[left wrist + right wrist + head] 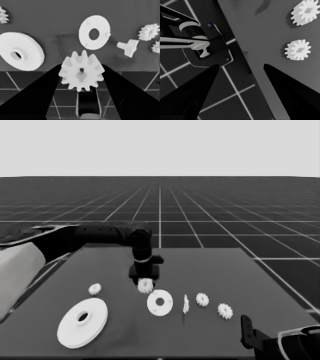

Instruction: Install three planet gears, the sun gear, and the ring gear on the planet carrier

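Left claw (145,281) pinching a small gear (145,285), hovering just behind the smaller round part (160,302); right claw (240,68) spread, parked at tabletop (210,270) corner.

Left gripper (81,82) holds a toothed gear (81,70) between its two black fingers.

The gear faces the camera, with a small keyed hole in its middle, and each finger touches one side of it. Beyond it, on the dark table (60,17), lies the smaller round part (94,32) with its dark hole and small pegs on its face. The larger round part (21,51) lies well apart to one side, and another gear (3,15) is cut by the picture's edge near it. Beside the smaller round part lies a thin white piece (128,47), perhaps T-shaped. Past it are two more gears (149,31), close together (156,46).
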